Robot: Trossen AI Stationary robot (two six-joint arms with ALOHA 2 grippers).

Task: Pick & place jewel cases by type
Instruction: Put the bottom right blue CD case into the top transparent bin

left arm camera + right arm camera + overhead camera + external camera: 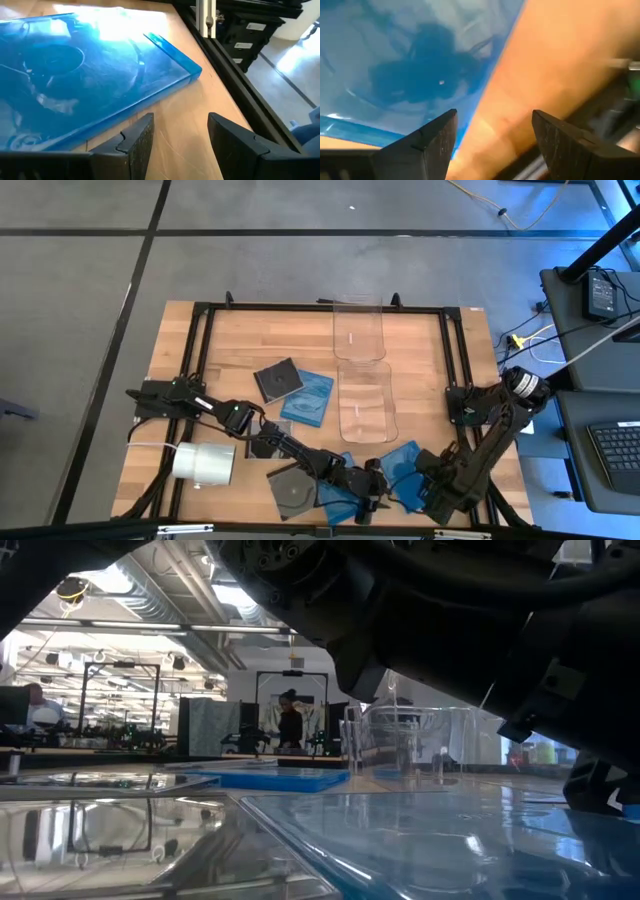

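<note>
1. Hands: left hand [372, 505] and right hand [425, 492], both part open and empty, left low, right higher, at lower centre of the worktop [240, 340].
2. Blue case [90, 75] lies flat just beside the left fingers [135, 142].
3. Likely best: slide one finger under its edge, pinch squarely.

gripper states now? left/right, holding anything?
Left hand: open, empty, low beside a translucent blue plastic jewel case.
Right hand: open, empty, at the edge of the same translucent blue plastic jewel case.

Blue jewel case [75, 75] cut off at edge; low view arm-blocked.
</note>
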